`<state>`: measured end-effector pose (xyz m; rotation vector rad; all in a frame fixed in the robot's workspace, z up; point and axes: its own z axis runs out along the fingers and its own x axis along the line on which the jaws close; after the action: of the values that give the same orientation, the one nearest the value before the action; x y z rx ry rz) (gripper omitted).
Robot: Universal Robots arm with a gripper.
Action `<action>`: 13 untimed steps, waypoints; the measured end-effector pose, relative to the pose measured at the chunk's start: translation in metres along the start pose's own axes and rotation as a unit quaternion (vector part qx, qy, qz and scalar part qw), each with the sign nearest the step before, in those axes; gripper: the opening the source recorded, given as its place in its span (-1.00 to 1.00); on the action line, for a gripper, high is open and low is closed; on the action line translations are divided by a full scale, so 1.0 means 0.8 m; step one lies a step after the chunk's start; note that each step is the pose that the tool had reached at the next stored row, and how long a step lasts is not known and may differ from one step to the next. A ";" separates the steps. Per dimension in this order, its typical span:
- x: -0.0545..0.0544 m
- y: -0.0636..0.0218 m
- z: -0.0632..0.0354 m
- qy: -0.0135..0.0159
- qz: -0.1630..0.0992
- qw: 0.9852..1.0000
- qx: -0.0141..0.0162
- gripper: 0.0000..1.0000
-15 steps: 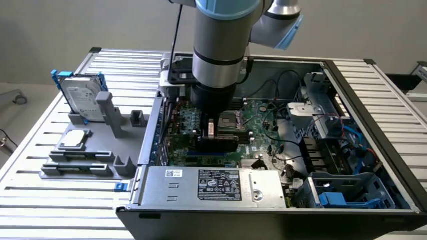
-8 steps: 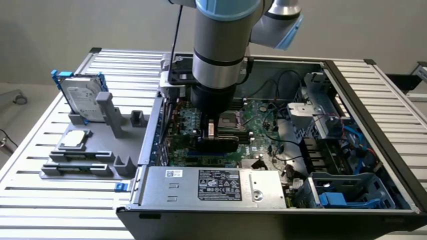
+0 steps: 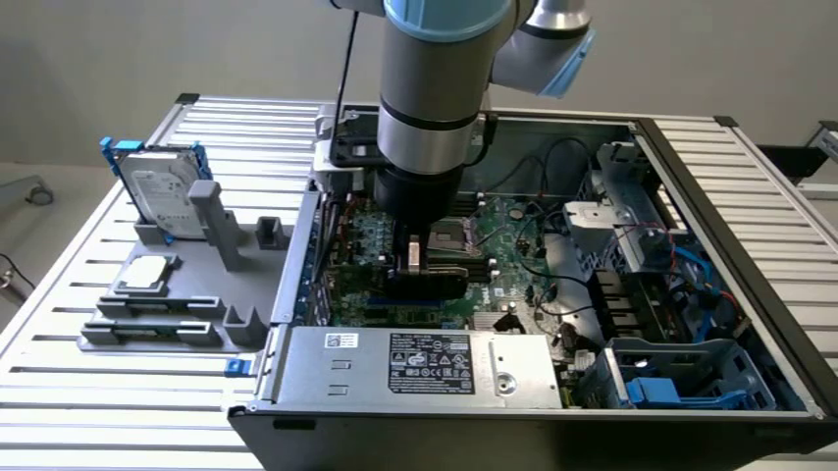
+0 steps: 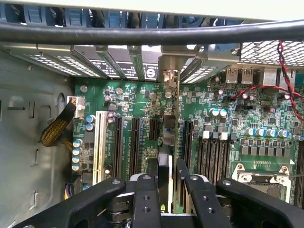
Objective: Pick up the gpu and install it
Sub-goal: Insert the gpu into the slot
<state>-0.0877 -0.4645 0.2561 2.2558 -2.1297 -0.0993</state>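
- Here, gripping the gpu [image 4: 171, 137] on edge, low inside the open case [image 3: 733, 186], directly over the motherboard [image 4: 223, 104].
- Pinched between the two black fingers [image 4: 145, 194] of the gripper [image 4: 168, 171], narrowed onto the thin card, with nothing else in hold.
- Long axis running straight away from the gripper toward the case's rear wall, parallel with the black expansion slots [image 4: 134, 142] on either side.
- Silver end bracket [image 4: 170, 71] up against the row of rear slot covers [image 4: 114, 64], in line with them.
- Impossible to tell whether the lower edge sits in a slot or just above one.
- In the exterior view, hanging right beneath the arm, near the power supply [image 3: 419, 365].
- Well apart, on the exterior view's left and outside the case: the hard drive [image 3: 160, 186] and the CPU chip [image 3: 144, 273] on the grey tray [image 3: 157, 339].
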 end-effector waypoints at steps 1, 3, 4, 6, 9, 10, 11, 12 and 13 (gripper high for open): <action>0.000 0.000 0.000 0.000 0.000 1.000 0.000 -0.47; 0.000 0.000 0.000 0.000 0.000 1.000 0.000 -0.47; 0.000 0.000 0.000 -0.001 0.000 1.000 0.000 -0.47; 0.000 0.000 0.001 -0.002 0.000 1.000 0.000 -0.47; 0.000 0.000 0.001 -0.004 0.000 1.000 0.000 -0.47; 0.000 0.000 0.002 -0.005 0.000 1.000 0.000 -0.47; 0.000 0.000 0.002 -0.006 0.000 1.000 0.000 -0.47; 0.000 0.000 0.002 -0.007 0.000 1.000 0.000 -0.47; 0.000 0.000 0.003 -0.008 0.000 1.000 0.000 -0.47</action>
<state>-0.0879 -0.4645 0.2537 2.2632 -2.1361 -0.1179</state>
